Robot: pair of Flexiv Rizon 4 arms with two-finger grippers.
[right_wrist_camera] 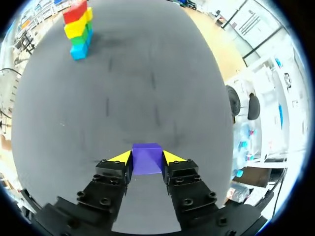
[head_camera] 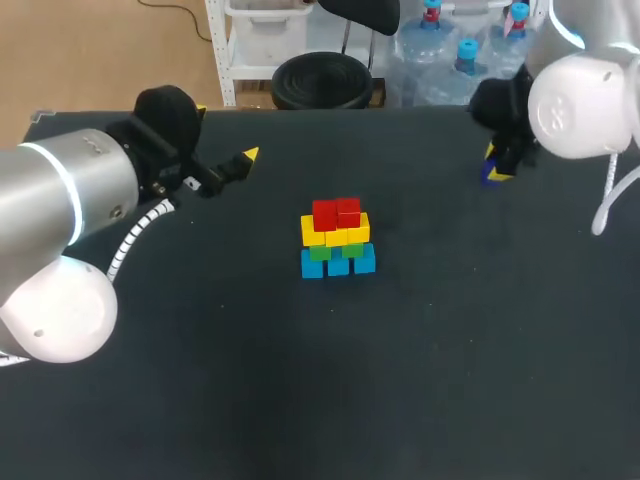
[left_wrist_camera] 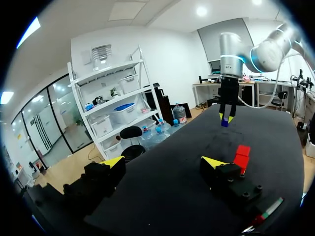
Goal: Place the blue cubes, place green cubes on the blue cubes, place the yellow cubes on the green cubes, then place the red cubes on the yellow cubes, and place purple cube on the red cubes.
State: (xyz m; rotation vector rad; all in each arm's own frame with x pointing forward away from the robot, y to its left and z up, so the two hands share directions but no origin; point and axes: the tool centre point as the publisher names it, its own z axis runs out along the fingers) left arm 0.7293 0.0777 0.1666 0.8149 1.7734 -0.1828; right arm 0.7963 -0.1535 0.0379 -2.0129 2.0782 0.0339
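A dark desk is seen from above, with a small tower of coloured cubes near its middle. The blue cubes form the bottom row and rest on the desk. The green cubes sit on them, the yellow cubes on the green, and the red cubes on top.

The right arm comes in from the right. Its right tool is over the far right part of the desk, well apart from the tower. It is clenched on the purple cube, with one yellow-tipped finger pressed against each side of the cube. The cube is clear of the desk surface. In the right wrist view, the tower stands far ahead of the fingers.

The left arm comes in from the left. Its left tool is over the far left part of the desk, away from the tower. Its fingers are spread wide and released, with nothing between them. In the left wrist view, the red cubes show just past one finger, and the right arm with the purple cube is farther ahead.
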